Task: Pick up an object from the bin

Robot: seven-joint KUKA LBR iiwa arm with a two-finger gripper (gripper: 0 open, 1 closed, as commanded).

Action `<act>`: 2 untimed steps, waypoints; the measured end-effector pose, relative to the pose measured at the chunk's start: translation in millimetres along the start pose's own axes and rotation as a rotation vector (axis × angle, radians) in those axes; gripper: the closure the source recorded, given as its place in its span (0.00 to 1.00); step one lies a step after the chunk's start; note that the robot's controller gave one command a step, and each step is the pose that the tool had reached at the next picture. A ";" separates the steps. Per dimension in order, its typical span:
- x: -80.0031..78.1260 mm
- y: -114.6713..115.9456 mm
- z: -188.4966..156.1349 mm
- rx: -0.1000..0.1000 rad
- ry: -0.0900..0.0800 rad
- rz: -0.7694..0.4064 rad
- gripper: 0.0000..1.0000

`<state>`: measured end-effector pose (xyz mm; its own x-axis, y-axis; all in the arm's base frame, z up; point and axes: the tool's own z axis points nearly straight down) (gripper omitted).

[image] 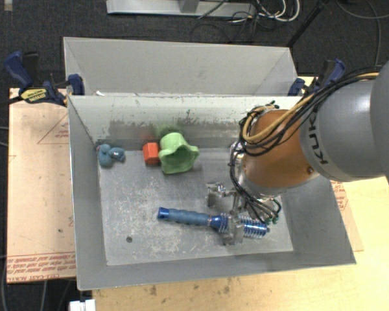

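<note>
A blue brush (188, 218) lies flat near the bin's front, its handle pointing left and its ribbed head (254, 229) at the right. My gripper (222, 214) is down over the joint between handle and head. One metal finger (215, 193) stands just behind the brush and the other (231, 236) just in front of it. The jaws stand apart, straddling the brush without closing on it.
A green cup-like thing (177, 151) lies on its side at the back middle, with a small orange block (150, 152) touching its left. A small blue figure (109, 155) sits in the back left corner. The arm's orange cover and cables hang over the bin's right side.
</note>
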<state>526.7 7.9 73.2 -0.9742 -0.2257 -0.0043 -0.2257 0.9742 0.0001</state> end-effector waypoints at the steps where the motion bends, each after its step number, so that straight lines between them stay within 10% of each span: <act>1: 0.9 0.3 0.4 -0.001 0.003 0.001 1.00; 2: 25.2 -1.5 -115.1 0.001 -0.003 -0.031 1.00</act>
<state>501.9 0.6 188.2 -0.9667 -0.2558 -0.0074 -0.2558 0.9667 -0.0015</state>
